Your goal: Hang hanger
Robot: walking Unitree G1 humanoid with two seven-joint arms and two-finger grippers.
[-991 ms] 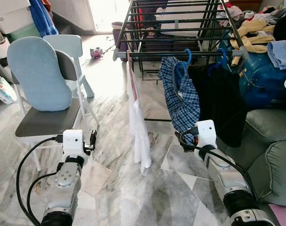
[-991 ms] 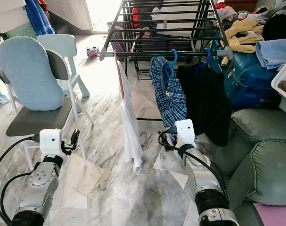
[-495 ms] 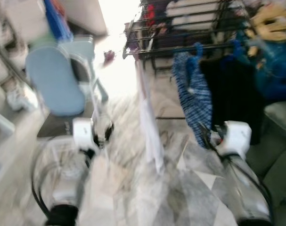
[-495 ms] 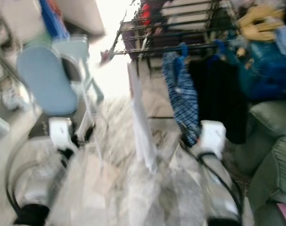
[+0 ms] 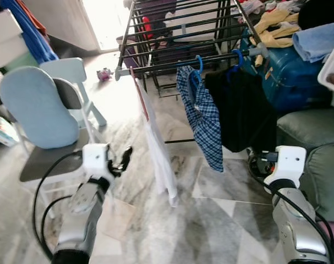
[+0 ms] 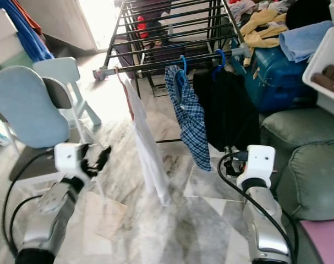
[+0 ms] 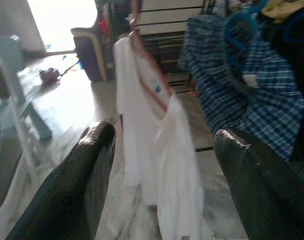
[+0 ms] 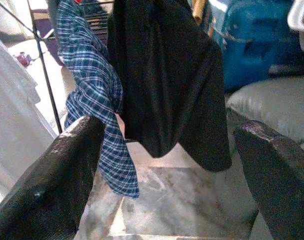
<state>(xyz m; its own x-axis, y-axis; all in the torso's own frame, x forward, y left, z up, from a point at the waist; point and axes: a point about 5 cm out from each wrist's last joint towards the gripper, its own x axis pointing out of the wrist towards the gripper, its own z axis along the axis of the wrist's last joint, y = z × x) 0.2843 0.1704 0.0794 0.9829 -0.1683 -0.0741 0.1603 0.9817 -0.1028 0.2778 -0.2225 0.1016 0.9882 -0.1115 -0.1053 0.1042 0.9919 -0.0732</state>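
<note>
Eye views: a dark drying rack [image 5: 172, 33] stands ahead on a marble floor [image 5: 211, 220]. From its front rail hang three garments: a white shirt [image 5: 158, 148] on a pink hanger [image 5: 138, 93], a plaid shirt [image 5: 202, 118] on a blue hanger [image 5: 197, 71], and a black garment [image 5: 241, 110] on a second blue hanger. All three hangers are hooked on the rail. The left gripper [image 5: 122, 159] is held low, near the white shirt but apart from it. The right arm's white wrist housing sits below the black garment, beside a grey sofa [image 5: 310, 137]. A chair [image 5: 45, 121] with a blue cushion stands at left. A blue suitcase [image 5: 293, 77] sits behind the sofa.

Left wrist view: the left gripper's fingers [image 7: 81, 185] are spread wide and empty, framing the white shirt; the plaid shirt hangs beside it.

Right wrist view: the right gripper [image 8: 167, 175] has its fingers [image 8: 56, 185] spread wide, empty, facing the plaid shirt and black garment, touching neither.
</note>
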